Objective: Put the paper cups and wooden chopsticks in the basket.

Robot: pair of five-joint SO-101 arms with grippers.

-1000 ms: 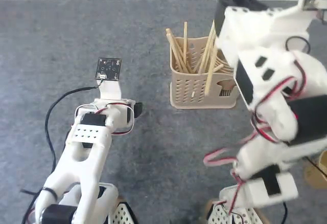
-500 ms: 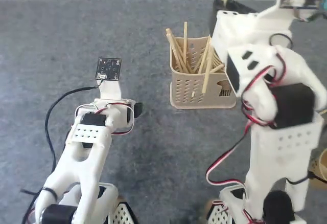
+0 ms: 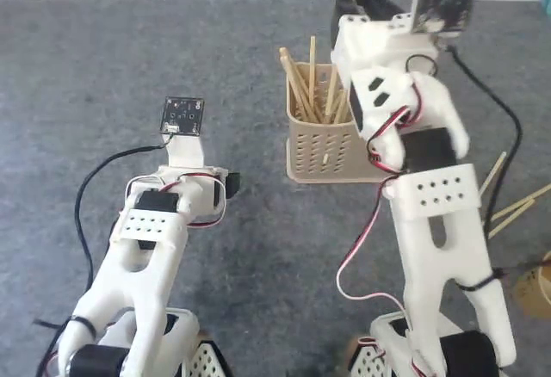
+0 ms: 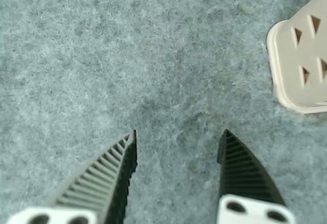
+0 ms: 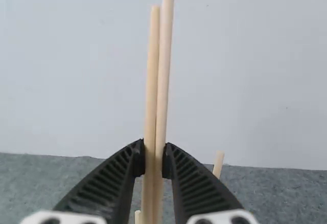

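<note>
Right fingers (image 5: 120,175) clench two wooden chopsticks (image 5: 159,81) upright over the stick-filled basket (image 3: 331,149). Left fingers (image 4: 107,180) hang spread above bare counter (image 4: 127,55) beside it. Loose chopsticks (image 3: 516,209) and a paper cup (image 3: 535,291) lie on open counter right of the right arm.

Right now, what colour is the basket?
The basket is beige; the high view shows it best.

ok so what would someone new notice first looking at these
The right gripper is clamped on a pair of wooden chopsticks held upright, raised by the beige basket that bristles with standing sticks. A few loose chopsticks lie on the grey mat to the right of that arm, while the left gripper hangs open over bare mat beside the basket's corner.
</note>
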